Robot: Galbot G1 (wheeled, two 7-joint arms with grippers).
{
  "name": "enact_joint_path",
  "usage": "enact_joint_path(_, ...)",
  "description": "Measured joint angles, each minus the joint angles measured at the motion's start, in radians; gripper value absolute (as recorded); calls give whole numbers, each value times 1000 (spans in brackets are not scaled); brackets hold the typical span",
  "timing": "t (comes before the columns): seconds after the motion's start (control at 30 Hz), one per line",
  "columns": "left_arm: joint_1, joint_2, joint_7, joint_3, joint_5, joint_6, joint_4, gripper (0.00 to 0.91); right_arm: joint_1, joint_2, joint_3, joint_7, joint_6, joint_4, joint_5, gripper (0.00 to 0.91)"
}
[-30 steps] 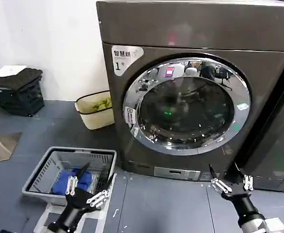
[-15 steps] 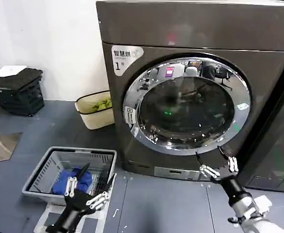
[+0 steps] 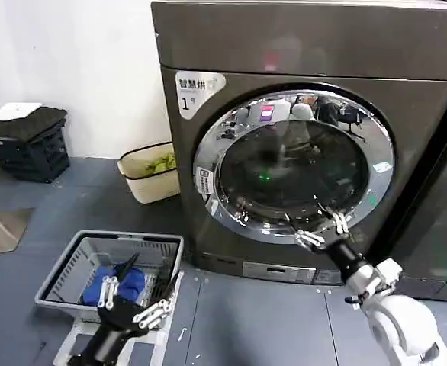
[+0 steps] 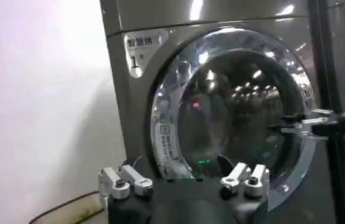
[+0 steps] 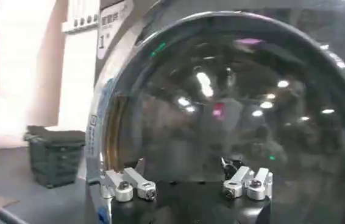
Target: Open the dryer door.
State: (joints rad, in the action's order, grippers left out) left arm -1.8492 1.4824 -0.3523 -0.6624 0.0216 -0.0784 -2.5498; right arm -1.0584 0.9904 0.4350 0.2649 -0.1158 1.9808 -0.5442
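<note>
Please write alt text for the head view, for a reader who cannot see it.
The right claw, open, reaches to the lower chrome rim of the closed dryer door on the grey-brown dryer. The left claw, open, waits low above a grey basket holding blue cloth.

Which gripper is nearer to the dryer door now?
Right. The right gripper is open at the dryer door, by its lower chrome rim. The left gripper hangs low over the basket.
</note>
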Motion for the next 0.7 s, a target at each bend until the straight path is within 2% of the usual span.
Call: enact_joint_path(0.7,-9,3,-1,-17,0,1,-14,907,292,-16,-241,58,18,-205,-32,907)
